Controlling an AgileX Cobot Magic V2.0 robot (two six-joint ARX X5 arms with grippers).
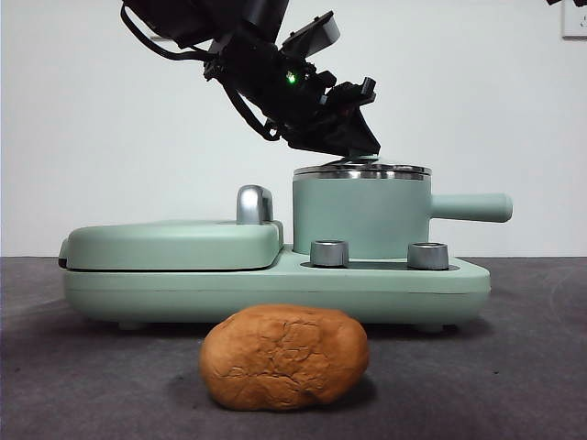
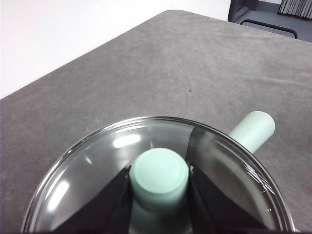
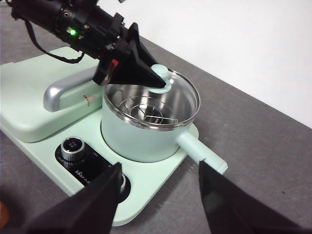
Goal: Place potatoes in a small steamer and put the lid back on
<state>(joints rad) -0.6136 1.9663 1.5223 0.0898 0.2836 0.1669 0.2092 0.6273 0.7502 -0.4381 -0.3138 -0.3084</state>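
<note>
The potato (image 1: 284,357) lies on the dark table in front of the appliance. The small steamer (image 1: 358,215) stands on the mint-green base, its side handle (image 1: 472,207) pointing right; it also shows in the right wrist view (image 3: 141,141), with a steel rack inside. The glass lid (image 1: 362,168) (image 2: 97,165) (image 3: 187,92) is at the pot's rim, slightly tilted. My left gripper (image 1: 362,151) (image 2: 159,178) is shut on the lid's mint-green knob (image 3: 159,73). My right gripper (image 3: 160,168) is open and empty, in the air to the right of the base.
The flat hinged griddle (image 1: 174,243) with a steel handle (image 1: 254,203) fills the base's left half. Two steel dials (image 1: 330,253) (image 1: 427,256) stand at the base's front. A white wall lies behind the table.
</note>
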